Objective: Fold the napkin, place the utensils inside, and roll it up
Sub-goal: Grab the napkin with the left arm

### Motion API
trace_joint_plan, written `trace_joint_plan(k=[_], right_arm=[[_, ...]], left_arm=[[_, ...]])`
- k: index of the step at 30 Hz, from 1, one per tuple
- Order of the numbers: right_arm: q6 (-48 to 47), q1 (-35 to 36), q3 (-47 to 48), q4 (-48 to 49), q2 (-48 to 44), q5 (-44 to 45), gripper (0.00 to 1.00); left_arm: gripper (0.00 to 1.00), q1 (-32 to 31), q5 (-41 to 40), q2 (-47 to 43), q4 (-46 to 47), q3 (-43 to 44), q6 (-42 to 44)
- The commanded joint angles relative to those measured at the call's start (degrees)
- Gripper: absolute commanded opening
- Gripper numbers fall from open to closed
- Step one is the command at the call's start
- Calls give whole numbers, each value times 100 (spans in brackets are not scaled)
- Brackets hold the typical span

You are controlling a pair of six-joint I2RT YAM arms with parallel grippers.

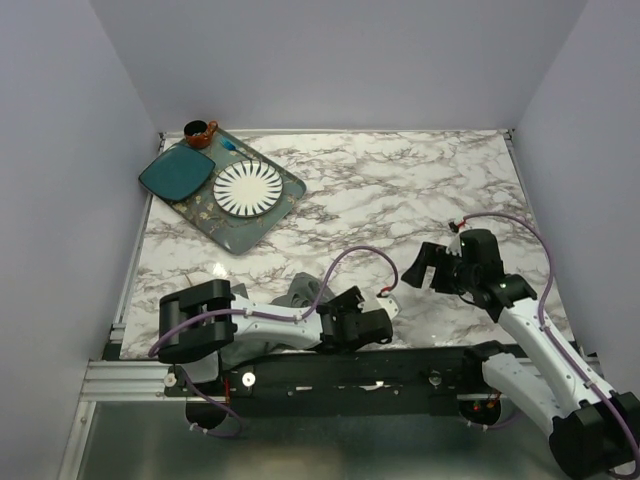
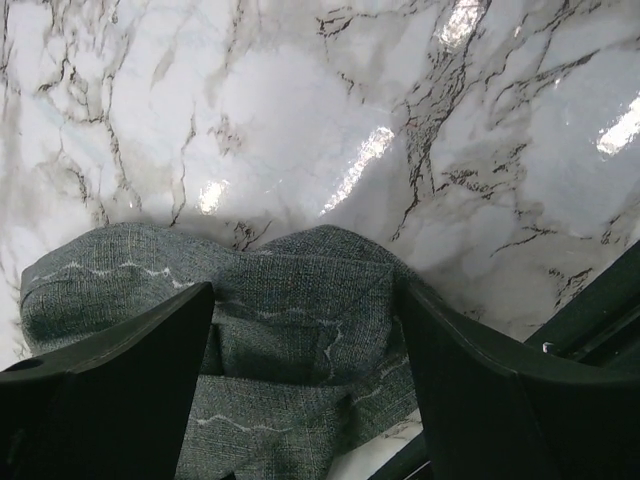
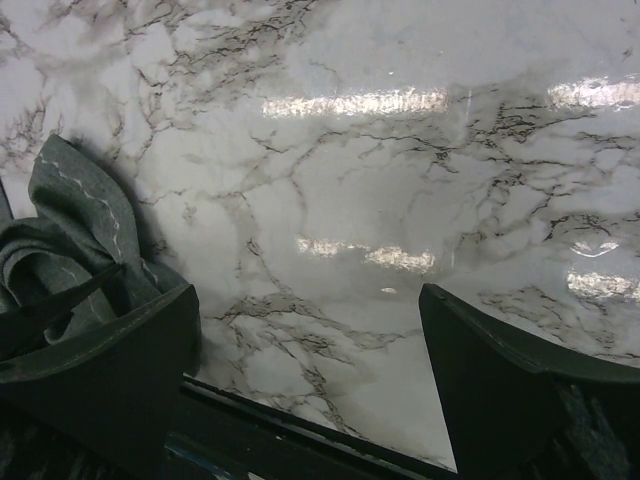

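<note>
The dark grey napkin (image 1: 303, 290) lies crumpled near the table's front edge, just behind my left arm. In the left wrist view the napkin (image 2: 130, 270) is bunched in folds. My left gripper (image 2: 307, 300) stands wide open over it, one finger on each side of the cloth. From above, the left gripper (image 1: 338, 305) sits low at the napkin's right side. My right gripper (image 1: 420, 265) hovers to the right, open over bare marble. In its wrist view the right gripper (image 3: 310, 295) holds nothing, and the napkin (image 3: 70, 220) shows at the left. A blue utensil is in view on the tray.
A patterned tray (image 1: 285, 200) at the far left corner carries a teal square plate (image 1: 175, 172), a white ribbed plate (image 1: 246, 189) and a small brown cup (image 1: 199, 132). A dark metal rail (image 1: 330, 375) runs along the near edge. Purple cables (image 1: 350, 258) loop above both arms.
</note>
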Motion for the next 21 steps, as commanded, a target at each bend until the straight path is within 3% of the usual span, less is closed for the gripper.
trace_joint_plan(k=[1, 4, 10, 15, 19, 21], right_arm=[[219, 167, -138, 189, -117, -131, 100], [316, 316, -234, 285, -29, -87, 100], [843, 1219, -550, 1258, 321, -262, 100], [967, 2381, -490, 2762, 1542, -579, 97], [782, 3416, 186, 2984, 2642, 79, 89], [755, 3656, 424, 3237, 3002, 168, 89]], left_arm=[[72, 5, -94, 221, -67, -23, -378], [47, 5, -313, 81, -76, -59, -405], [15, 136, -534, -622, -497, 117, -466], [12, 364, -508, -1360, -1042, 336, -571], [0, 654, -270, -2107, -1174, 293, -624], [0, 821, -104, -2581, -1183, 179, -607]])
